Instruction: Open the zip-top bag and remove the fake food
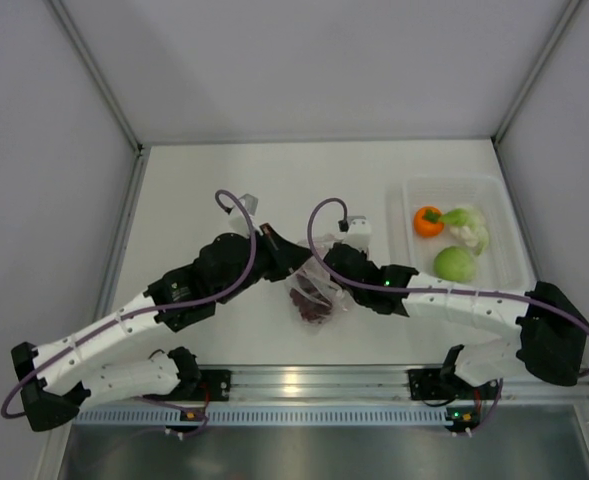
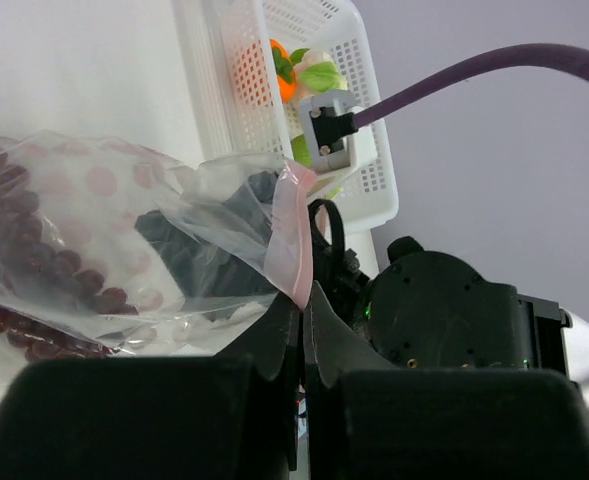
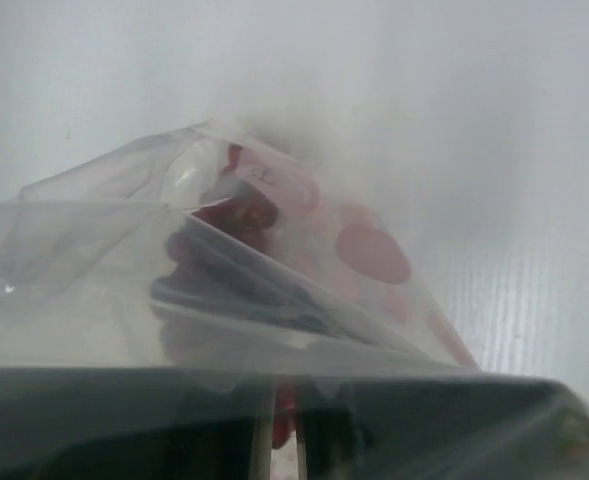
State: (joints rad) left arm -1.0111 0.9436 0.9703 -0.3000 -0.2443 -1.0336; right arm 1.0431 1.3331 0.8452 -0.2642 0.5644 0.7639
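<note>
The zip-top bag point(image 1: 314, 288) hangs between my two grippers at the table's middle. A dark purple-red grape bunch point(image 1: 312, 306) lies inside it. My left gripper point(image 2: 307, 292) is shut on the bag's pink zip strip point(image 2: 296, 230), and the grapes point(image 2: 24, 280) show through the plastic on the left. My right gripper point(image 3: 286, 396) has the other side of the bag's mouth; clear film point(image 3: 274, 300) drapes over its fingers, which stand almost together with something red between them. From above, the left gripper point(image 1: 292, 265) and the right gripper point(image 1: 326, 276) face each other across the bag.
A white rectangular basket point(image 1: 509, 215) stands at the right. It holds an orange fruit point(image 1: 429, 221), a white and pale green leafy vegetable point(image 1: 469, 228) and a green apple point(image 1: 455, 264). White walls close in the table at the left, back and right.
</note>
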